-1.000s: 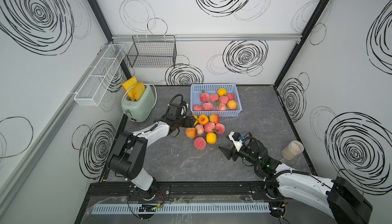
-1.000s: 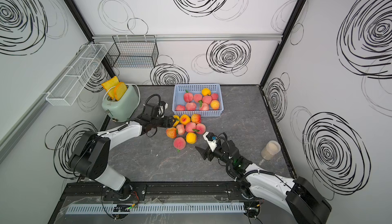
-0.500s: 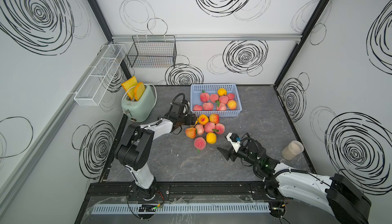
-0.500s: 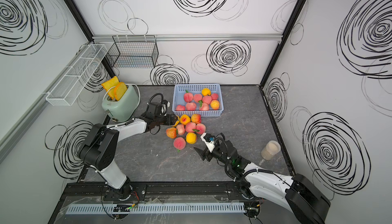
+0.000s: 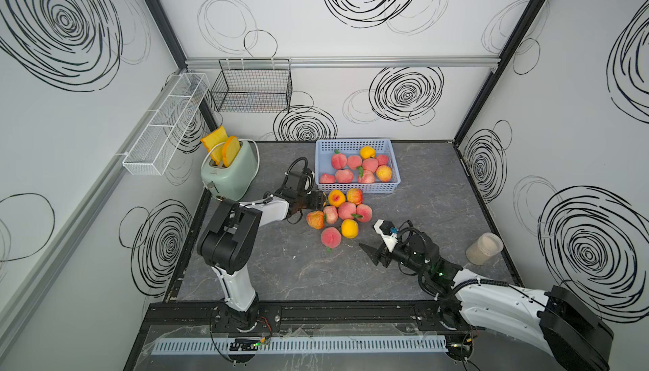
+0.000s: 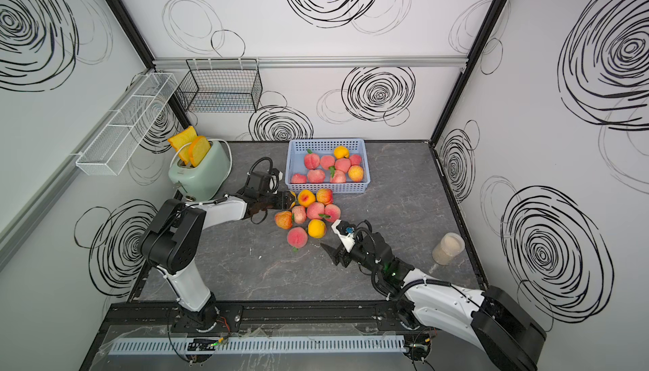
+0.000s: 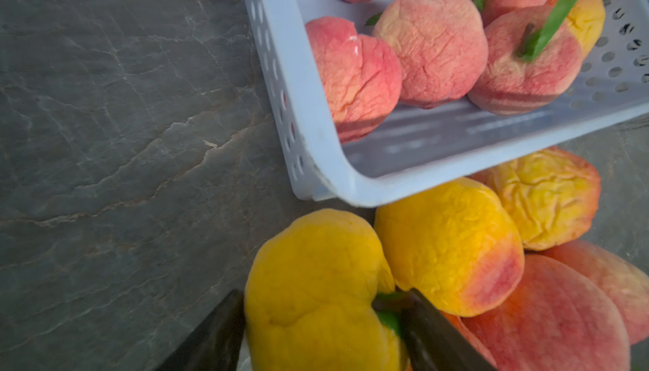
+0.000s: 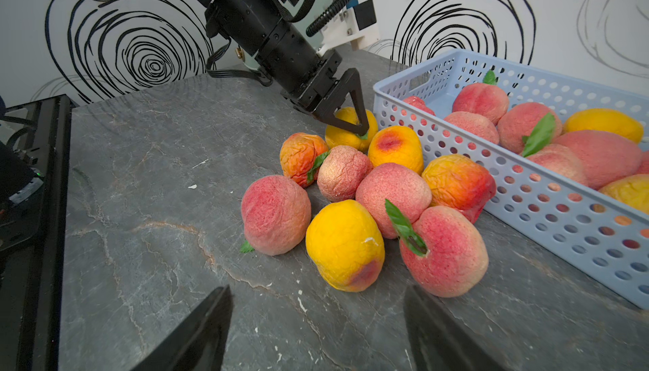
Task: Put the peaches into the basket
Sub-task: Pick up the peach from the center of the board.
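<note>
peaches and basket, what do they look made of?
Peaches: likely soft foam or rubber fakes, matte; skins are wrinkled and creased, leaves look like flat plastic. Basket: moulded plastic, pale blue, slight sheen; even rows of round holes, rounded rim.

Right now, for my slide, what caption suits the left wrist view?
Left gripper straddles a yellow peach on the table beside the blue basket.
</note>
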Available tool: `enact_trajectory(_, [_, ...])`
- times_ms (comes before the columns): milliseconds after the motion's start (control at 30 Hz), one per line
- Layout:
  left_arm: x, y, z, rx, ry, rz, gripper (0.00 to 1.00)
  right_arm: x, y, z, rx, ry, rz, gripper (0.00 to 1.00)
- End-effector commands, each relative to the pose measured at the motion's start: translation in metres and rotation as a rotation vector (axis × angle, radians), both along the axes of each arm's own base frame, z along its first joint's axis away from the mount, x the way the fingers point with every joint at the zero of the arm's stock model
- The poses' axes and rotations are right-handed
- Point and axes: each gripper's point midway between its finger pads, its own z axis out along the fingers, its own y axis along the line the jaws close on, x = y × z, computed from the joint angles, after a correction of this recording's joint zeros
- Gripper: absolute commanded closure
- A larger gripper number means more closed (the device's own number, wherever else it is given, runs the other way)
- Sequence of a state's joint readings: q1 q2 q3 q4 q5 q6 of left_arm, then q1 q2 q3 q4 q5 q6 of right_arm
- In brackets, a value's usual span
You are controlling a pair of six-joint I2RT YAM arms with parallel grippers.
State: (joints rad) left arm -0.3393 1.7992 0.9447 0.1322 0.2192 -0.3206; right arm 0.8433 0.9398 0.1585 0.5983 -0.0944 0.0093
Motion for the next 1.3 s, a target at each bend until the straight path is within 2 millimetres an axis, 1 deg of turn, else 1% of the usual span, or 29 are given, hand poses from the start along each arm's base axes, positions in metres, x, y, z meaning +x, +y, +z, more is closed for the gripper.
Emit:
enact_trajectory(0, [0.015, -0.003, 0.011, -0.020, -0.051, 0.014, 0.31, 0.003, 0.006, 0.015, 0.018, -0.043, 0.004, 0.21])
enact_trajectory(167, [0.013, -0.002, 0.015, -0.022, -0.054, 0.018, 0.38, 0.004, 0.006, 0.015, 0.016, -0.046, 0.002, 0.21])
enact_trajectory(367, [0.005, 0.002, 0.037, -0.024, -0.086, 0.019, 0.40, 0.004, 0.006, 0.016, 0.016, -0.048, -0.005, 0.21])
enact_trajectory(567, [-0.009, 0.009, 0.057, -0.022, -0.106, 0.038, 0.40, 0.004, 0.006, 0.016, 0.017, -0.050, -0.007, 0.21])
enact_trajectory(667, [-0.017, 0.010, 0.074, -0.027, -0.132, 0.032, 0.40, 0.004, 0.006, 0.017, 0.022, -0.056, -0.006, 0.21])
enact_trajectory(767, [-0.018, 0.007, 0.100, -0.023, -0.184, 0.014, 0.40, 0.003, 0.005, 0.018, 0.027, -0.060, -0.006, 0.21])
enact_trajectory(833, [-0.014, 0.002, 0.116, -0.026, -0.213, -0.008, 0.39, 0.003, 0.005, 0.019, 0.029, -0.063, -0.006, 0.21])
enact_trajectory(900, [-0.006, -0.002, 0.130, -0.026, -0.244, -0.020, 0.39, 0.003, 0.005, 0.021, 0.033, -0.067, -0.006, 0.21])
enact_trajectory(1000, [0.011, -0.009, 0.144, -0.024, -0.280, -0.030, 0.39, 0.002, 0.004, 0.023, 0.040, -0.077, -0.010, 0.21])
enact_trajectory(1133, [0.038, -0.017, 0.153, -0.010, -0.322, -0.028, 0.39, 0.001, 0.000, 0.027, 0.059, -0.092, -0.022, 0.21])
enact_trajectory(1233, [0.061, -0.021, 0.150, 0.018, -0.342, -0.018, 0.39, 0.001, -0.002, 0.028, 0.067, -0.100, -0.028, 0.21])
enact_trajectory(1267, [0.069, -0.023, 0.145, 0.028, -0.341, -0.018, 0.39, 0.001, -0.002, 0.029, 0.069, -0.102, -0.030, 0.21])
